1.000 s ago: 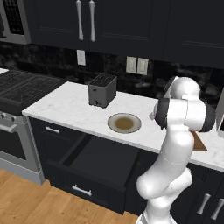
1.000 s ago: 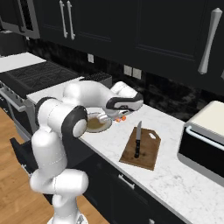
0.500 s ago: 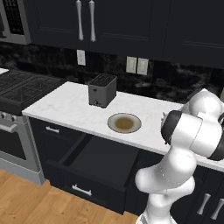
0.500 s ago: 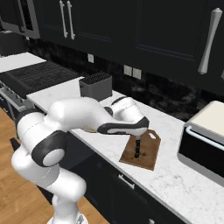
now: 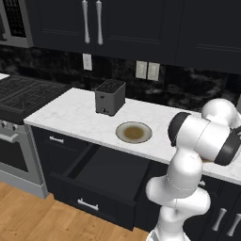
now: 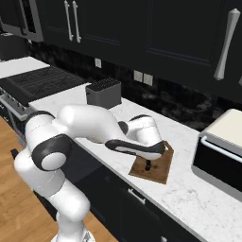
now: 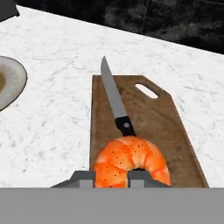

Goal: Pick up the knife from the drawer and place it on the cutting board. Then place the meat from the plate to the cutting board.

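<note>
Hand closed on the meat, an orange-red curled lump held between the two dark fingertips, and poised over the near end of the cutting board. In the right base view the hand hangs just above the board, with the white arm stretched across the bench from the left.

Knife already on the board: its dark handle lies toward the hand and its pale blade runs away along the board's long axis, the tip reaching just past the far edge. The meat sits directly in front of the handle end, so close that whether the two touch cannot be told.

Plate empty on the bench, well apart from the hand; below it the drawer stands pulled open.

Judged stage: final placement. The governing relation is vertical: the board lies straight beneath the meat, so the coming move calls for a short descent and release. Bare wood to the right of the knife offers the safer landing, since the handle lies close by.
</note>
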Robot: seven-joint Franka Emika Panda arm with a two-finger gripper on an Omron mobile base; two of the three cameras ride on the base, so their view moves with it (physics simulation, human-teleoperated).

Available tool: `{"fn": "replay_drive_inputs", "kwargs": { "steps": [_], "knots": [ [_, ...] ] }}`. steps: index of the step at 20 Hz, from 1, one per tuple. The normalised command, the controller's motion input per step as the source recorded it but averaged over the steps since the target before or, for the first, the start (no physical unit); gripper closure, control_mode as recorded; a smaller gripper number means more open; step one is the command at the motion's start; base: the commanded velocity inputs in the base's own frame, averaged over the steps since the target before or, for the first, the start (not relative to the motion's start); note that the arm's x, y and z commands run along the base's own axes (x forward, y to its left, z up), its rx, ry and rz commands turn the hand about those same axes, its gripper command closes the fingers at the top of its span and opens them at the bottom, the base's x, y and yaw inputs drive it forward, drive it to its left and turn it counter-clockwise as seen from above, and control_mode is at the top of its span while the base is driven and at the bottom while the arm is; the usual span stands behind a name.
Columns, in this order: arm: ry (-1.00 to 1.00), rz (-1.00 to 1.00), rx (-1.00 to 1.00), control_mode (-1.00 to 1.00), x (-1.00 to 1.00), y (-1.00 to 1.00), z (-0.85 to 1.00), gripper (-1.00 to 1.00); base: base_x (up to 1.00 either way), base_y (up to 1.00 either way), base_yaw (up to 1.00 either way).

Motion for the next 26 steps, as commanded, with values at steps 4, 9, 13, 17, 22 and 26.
{"fn": "replay_drive_inputs", "kwargs": {
  "steps": [4,9,13,17,22,26],
  "knots": [
    [0.13,-0.22,0.37,-1.0,-0.01,-0.64,0.1,1.0,0.0,0.0,0.0],
    [0.1,-0.13,0.29,-1.0,0.16,-0.46,0.44,1.0,0.0,0.0,0.0],
    [0.12,-0.08,0.26,-1.0,0.34,-0.31,0.53,1.0,0.0,0.0,0.0],
    [0.15,-0.03,0.25,-1.0,0.36,-0.07,0.35,-1.0,0.0,0.0,0.0],
    [0.15,-0.01,0.23,-1.0,0.4,-0.03,0.36,-1.0,0.0,0.0,0.0],
    [0.02,0.0,0.15,-1.0,0.02,-0.07,0.83,-1.0,0.0,0.0,0.0]
  ]
}}
